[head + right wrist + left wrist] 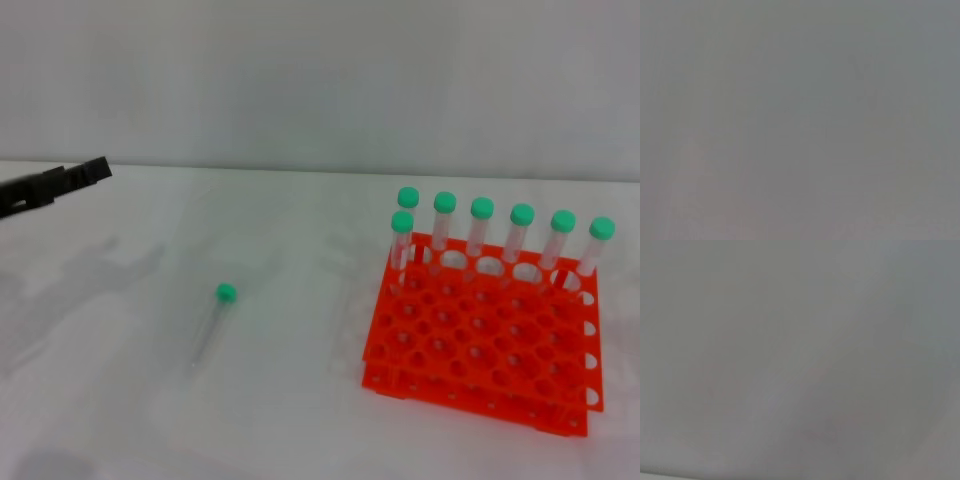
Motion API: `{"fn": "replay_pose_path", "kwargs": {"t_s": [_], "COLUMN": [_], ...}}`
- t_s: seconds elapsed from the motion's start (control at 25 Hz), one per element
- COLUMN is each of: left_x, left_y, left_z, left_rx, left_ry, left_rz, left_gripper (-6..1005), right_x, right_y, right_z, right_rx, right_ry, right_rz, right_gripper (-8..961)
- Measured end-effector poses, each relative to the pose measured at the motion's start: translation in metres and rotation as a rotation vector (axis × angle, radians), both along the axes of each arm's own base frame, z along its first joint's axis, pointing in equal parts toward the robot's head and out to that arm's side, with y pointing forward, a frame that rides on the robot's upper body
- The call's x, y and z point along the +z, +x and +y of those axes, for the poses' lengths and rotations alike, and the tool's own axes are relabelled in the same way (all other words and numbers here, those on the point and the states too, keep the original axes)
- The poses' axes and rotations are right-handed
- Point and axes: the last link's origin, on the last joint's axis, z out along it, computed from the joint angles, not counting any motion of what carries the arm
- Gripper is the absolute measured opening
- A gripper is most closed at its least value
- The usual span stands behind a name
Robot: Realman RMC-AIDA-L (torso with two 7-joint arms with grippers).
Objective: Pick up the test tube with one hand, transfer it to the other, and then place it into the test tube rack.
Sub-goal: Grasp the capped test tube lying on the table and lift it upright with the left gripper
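The test tube [212, 325] lies flat on the white bench [120, 400], green cap pointing away from the robot, well apart from the orange test tube rack [480, 340], which already holds 7 identical tubes [482, 230]. The left claw [60, 183] pokes in at the bench's far left edge, nowhere near the tube, and I can't tell if it's released or clenched. Biggest risk imo: the clear round tube rolls away when pinched, or gets dropped at the handover. The right claw isn't visible at all, and both wrist views show only blank grey.
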Motion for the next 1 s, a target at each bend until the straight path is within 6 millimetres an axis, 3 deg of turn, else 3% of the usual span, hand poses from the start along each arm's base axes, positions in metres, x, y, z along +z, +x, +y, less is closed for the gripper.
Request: {"fn": "replay_pose_path", "kwargs": {"t_s": [0.2, 0.44, 0.84, 1.0], "left_x": [0.019, 0.022, 0.014, -0.003], "left_y": [0.022, 0.033, 0.053, 0.064], "left_z": [0.007, 0.017, 0.021, 0.025], "left_rx": [0.045, 0.185, 0.328, 0.347], "left_ry": [-0.133, -0.315, -0.563, -0.648], "left_rz": [0.072, 0.159, 0.293, 0.301], "left_gripper": [877, 877, 877, 877], "right_x": [0.001, 0.002, 0.004, 0.008], "right_y": [0.002, 0.003, 0.001, 0.002], "right_z": [-0.003, -0.003, -0.002, -0.002], "right_rx": [-0.007, -0.005, 0.003, 0.0], "right_ry": [0.005, 0.012, 0.018, 0.038], "right_rz": [0.0, 0.001, 0.0, 0.003], "right_gripper": [833, 832, 833, 833]}}
